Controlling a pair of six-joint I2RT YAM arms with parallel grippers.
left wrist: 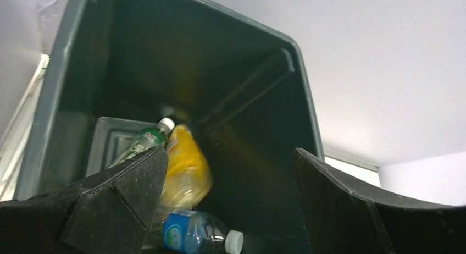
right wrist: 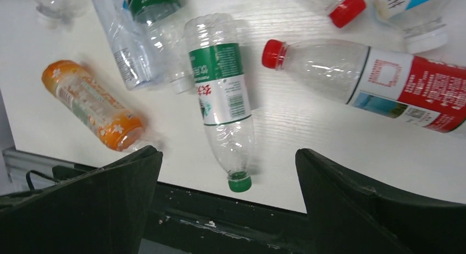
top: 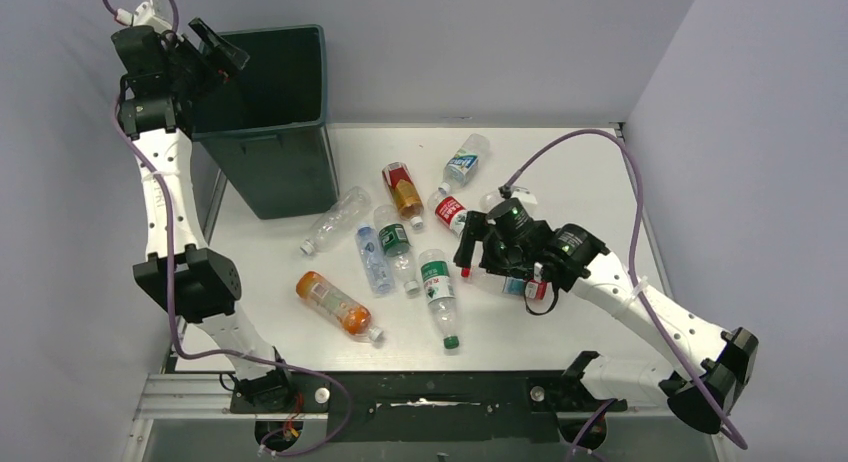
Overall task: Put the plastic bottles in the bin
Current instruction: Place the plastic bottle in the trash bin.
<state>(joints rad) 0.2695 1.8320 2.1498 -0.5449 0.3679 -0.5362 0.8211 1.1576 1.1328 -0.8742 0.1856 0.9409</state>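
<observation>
Hanging spread and empty over the bin (left wrist: 308, 100), the left gripper (left wrist: 229, 155) has a blue-labelled bottle (left wrist: 198, 235) just below it, cut off by the picture's lower edge, then a yellow bottle (left wrist: 187, 166) beside one finger (left wrist: 126, 193), and a green-labelled bottle (left wrist: 144, 142) beyond. The right gripper (right wrist: 226, 153), also gaping with nothing held, hovers above a green-capped bottle (right wrist: 222, 100) lying on the table (right wrist: 308, 133). An orange bottle (right wrist: 90, 105) lies to one side, a red-labelled bottle (right wrist: 373, 72) cropped at the edge lies to the other, and farther bottles are only partly in view.

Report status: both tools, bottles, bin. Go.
Left tool open, empty, over bin. Right tool open, empty, above green-capped bottle. Three bottles seen in bin, about nine on table. No obstruction seen.
</observation>
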